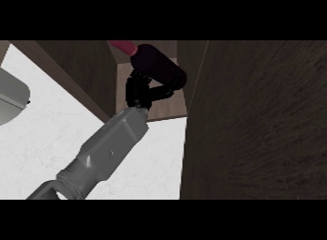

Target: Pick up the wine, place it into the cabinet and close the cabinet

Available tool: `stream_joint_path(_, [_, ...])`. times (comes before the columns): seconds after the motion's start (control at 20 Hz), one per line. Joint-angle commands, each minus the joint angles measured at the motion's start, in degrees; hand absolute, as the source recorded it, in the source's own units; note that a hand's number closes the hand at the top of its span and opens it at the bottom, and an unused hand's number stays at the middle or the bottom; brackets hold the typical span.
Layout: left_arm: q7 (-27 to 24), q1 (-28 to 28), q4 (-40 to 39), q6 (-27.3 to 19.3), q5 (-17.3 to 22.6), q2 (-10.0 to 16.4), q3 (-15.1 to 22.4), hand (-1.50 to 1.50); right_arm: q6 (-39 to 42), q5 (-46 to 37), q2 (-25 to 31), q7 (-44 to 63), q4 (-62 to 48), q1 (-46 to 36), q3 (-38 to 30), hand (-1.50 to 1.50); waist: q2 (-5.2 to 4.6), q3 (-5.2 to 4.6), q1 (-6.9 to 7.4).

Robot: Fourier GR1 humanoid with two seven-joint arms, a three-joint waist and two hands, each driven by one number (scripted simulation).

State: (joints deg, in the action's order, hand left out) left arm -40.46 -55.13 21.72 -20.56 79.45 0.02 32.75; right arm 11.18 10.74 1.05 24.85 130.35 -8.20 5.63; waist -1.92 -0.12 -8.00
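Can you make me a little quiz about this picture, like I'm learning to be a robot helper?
1. True or false: the left hand holds nothing.
2. What colour is the top of the wine bottle? A green, B red, C white.
3. Fill in: the cabinet door stands ____.
Key: 1 false, its fingers curl round the wine bottle; 2 B; 3 open.

Wine bottle (159,63) runs off at the top, red end clipped, its body held in the left hand (138,93). That grey rounded object (1,93) is cut by the left edge, so there's no telling what it is.
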Motion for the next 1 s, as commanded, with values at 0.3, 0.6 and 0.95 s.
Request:
stream_joint_path(0.3, [-2.0,-3.1,-1.1,-2.0,6.1,0.0,1.7,-1.50,0.3,-0.2,0.0,-0.6,1.5,1.7,0.5,-1.50,-0.07,0.03,-0.20])
stream_joint_path(0.6, [-2.4,-3.9,-3.2,-5.8,6.1,0.0,5.5,-1.50,0.2,-1.5,-0.1,-1.2,-0.3,0.1,0.9,-1.50,-0.11,0.02,0.12])
stream_joint_path(0.95, [-3.2,-6.2,-3.0,-8.6,3.1,0.0,11.1,-1.50,0.0,-0.3,-0.8,-1.1,0.9,2.6,1.2,-1.50,0.24,0.09,0.72])
